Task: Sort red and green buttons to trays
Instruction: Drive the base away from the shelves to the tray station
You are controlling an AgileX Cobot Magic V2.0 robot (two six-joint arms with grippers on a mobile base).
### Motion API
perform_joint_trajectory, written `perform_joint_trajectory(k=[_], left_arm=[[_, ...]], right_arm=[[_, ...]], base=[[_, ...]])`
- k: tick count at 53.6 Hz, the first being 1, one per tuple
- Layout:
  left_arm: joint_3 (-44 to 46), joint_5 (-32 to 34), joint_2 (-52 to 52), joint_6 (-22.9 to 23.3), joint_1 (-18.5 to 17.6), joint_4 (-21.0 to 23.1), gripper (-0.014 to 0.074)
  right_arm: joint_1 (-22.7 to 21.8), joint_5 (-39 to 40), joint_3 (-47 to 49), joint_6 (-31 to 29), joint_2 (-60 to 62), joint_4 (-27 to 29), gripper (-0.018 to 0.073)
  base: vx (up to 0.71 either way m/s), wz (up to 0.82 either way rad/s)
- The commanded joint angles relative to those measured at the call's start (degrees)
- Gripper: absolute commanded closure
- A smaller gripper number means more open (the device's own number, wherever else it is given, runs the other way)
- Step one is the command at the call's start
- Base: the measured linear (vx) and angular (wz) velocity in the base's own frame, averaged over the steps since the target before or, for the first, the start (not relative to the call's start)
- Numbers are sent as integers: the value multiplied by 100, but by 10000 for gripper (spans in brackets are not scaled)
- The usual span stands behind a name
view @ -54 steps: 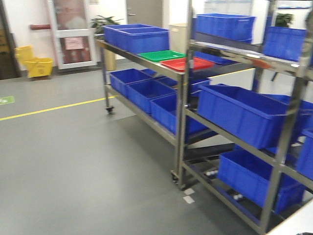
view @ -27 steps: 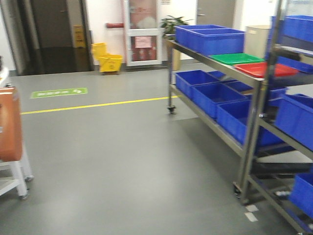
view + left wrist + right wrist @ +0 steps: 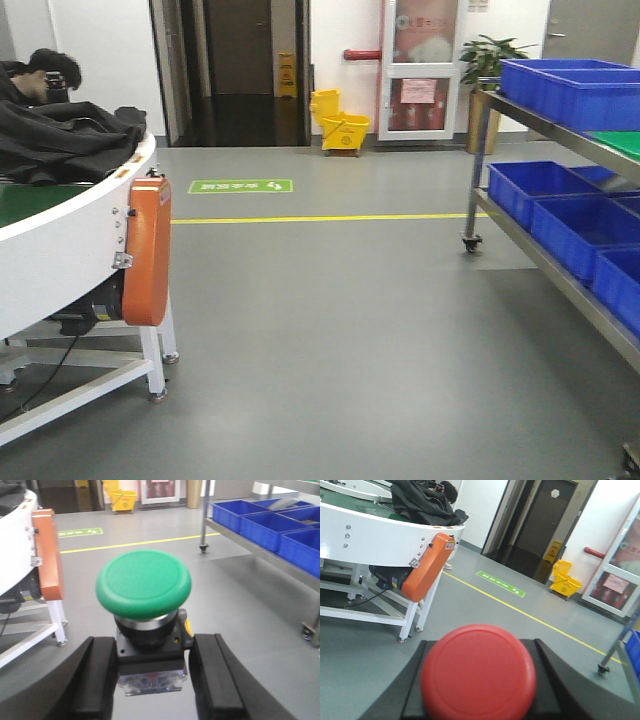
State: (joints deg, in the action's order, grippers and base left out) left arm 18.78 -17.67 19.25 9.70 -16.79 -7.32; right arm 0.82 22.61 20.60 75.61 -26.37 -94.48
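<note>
Two buttons: both are up in the air, one per arm, and neither is in a tray yet.
Green button (image 3: 144,582): it stands upright between the left fingers (image 3: 97,672), which clamp its base block from both sides, with the cap clear above them.
Red button (image 3: 479,672): it sits between the right fingers (image 3: 554,675). The wide cap hides the contact, but it hangs over bare floor, so I judge the fingers closed on its body.
Green tray (image 3: 625,143): only a sliver shows at the far right edge, on the worktop (image 3: 560,132) above the blue crates (image 3: 570,85). The red tray is out of view.
Slip risk: both grips are low on the body with a heavy cap on top. A jolt from the rolling base could tip a button out.
Bump risk: the conveyor with its orange guard (image 3: 148,250) is close on the left and the shelf posts are on the right. A wide swing could clip either one.
Mix-up risk: the trays likely sit side by side, so the wrong arm over the wrong colour spoils the sort.
Bounce risk: the rims are shallow, and a release from too high could send a button rolling off.
</note>
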Motion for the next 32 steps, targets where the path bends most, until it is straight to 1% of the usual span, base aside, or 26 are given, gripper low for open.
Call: perform_joint_trajectory(k=[1,11,32], left_arm=[[168,502,36,2,-24,14,596],[168,502,36,2,-24,14,596],[168,502,36,2,-24,14,596]], right_arm=[[-27,-95,199,10,-15,171,566],[-27,-95,199,10,-15,171,566],[-27,-68,199,10,-15,171,566]], base=[[36,25],[40,15],[50,2]])
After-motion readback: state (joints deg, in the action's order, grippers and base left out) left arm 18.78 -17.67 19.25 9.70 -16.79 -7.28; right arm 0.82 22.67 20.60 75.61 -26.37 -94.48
